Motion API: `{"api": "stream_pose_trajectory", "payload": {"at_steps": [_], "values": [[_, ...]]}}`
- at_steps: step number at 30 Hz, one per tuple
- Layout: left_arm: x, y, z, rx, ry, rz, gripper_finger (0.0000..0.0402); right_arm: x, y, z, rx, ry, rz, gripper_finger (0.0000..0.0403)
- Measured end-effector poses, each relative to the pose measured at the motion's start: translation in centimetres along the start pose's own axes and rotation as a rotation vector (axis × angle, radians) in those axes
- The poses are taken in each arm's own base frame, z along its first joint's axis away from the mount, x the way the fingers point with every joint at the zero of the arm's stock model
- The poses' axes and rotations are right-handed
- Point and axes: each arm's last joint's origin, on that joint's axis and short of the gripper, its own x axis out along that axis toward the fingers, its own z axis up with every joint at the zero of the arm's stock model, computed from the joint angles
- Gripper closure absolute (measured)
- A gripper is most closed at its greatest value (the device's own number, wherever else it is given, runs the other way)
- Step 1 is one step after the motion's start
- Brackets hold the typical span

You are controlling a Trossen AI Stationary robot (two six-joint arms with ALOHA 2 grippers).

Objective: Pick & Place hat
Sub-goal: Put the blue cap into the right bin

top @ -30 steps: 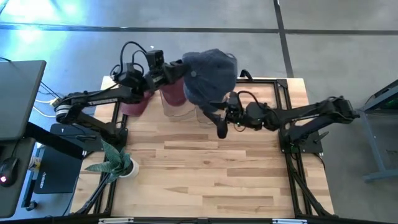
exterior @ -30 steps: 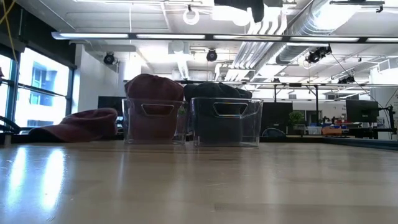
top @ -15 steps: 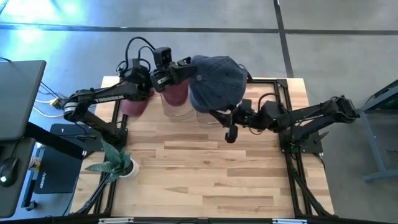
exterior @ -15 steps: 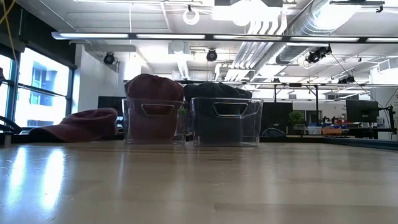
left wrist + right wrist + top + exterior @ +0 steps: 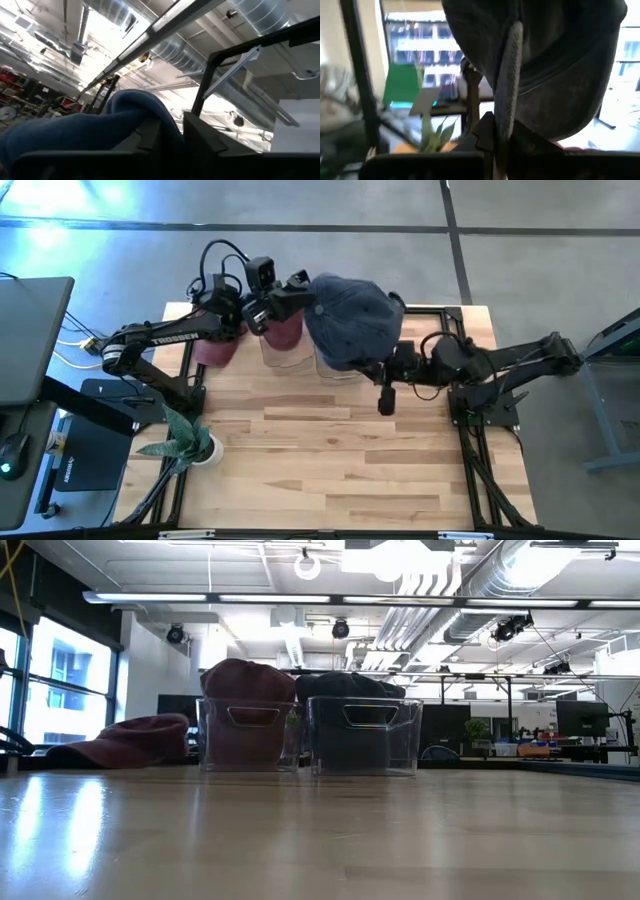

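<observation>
Holding the blue cap [image 5: 348, 318] up between both arms, above the clear bins at the table's far edge

My right gripper [image 5: 372, 368] is pinched shut on its brim so it hangs open; my left gripper [image 5: 297, 287] grips the crown's other side, whether loosening I cannot tell

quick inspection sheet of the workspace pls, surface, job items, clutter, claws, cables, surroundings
surface: pale wooden plank table, near half bare.
job's things: dark blue fabric cap held up above two clear plastic bins; left bin holds a maroon cap, right bin a dark cap; another maroon cap lies on the table beside them.
clutter: small potted green plant at the table's left edge.
claws: left claw at the blue cap's edge, grip unclear; right claw shut on the blue cap's edge.
cables: black loops on the left arm.
surroundings: grey floor, laptop at left; no person seen.
</observation>
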Motion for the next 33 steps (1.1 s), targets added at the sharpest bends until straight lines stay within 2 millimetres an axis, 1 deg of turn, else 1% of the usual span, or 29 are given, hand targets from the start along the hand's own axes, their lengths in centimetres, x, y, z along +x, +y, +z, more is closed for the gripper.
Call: {"api": "stream_pose_trajectory", "payload": {"at_steps": [4, 6, 10, 12, 14, 17, 21, 24, 28, 33], "values": [[0.0, -0.1, 0.0, -0.001, 0.008, -0.006, 0.028, -0.5, 0.0, 1.8, -0.044, 0.119, 0.085, 0.0396], [-0.1, -0.3, 0.2, 0.002, 0.024, -0.026, 0.0264, -0.8, 0.1, 2.6, -0.056, 0.165, 0.138, 0.0395], [0.6, -1.3, 1.1, 0.014, 0.07, -0.079, 0.0255, -1.6, 0.0, 4.0, -0.059, 0.239, 0.232, 0.0394], [1.2, -1.7, 1.8, 0.039, 0.114, -0.065, 0.0255, -1.9, 0.0, 4.4, -0.059, 0.255, 0.257, 0.0397], [1.7, -1.9, 2.4, 0.083, 0.181, -0.009, 0.0255, -2.1, 0.0, 4.6, -0.06, 0.265, 0.265, 0.0397], [2.2, -2.6, 3.4, 0.156, 0.308, 0.12, 0.0255, -2.2, 0.0, 4.8, -0.052, 0.287, 0.282, 0.0394], [2.2, -4.0, 5.1, 0.289, 0.436, 0.284, 0.0254, -2.5, 0.1, 4.9, -0.042, 0.325, 0.317, 0.0397], [2.1, -4.6, 5.9, 0.343, 0.491, 0.363, 0.0254, -2.7, 0.5, 4.6, -0.036, 0.356, 0.352, 0.0397], [2.1, -5.4, 6.9, 0.387, 0.471, 0.386, 0.0254, -2.8, 0.7, 4.3, -0.024, 0.384, 0.361, 0.0395], [2.6, -5.6, 6.9, 0.362, 0.45, 0.287, 0.0257, -2.8, 0.5, 4.3, -0.032, 0.381, 0.323, 0.0397]]}}
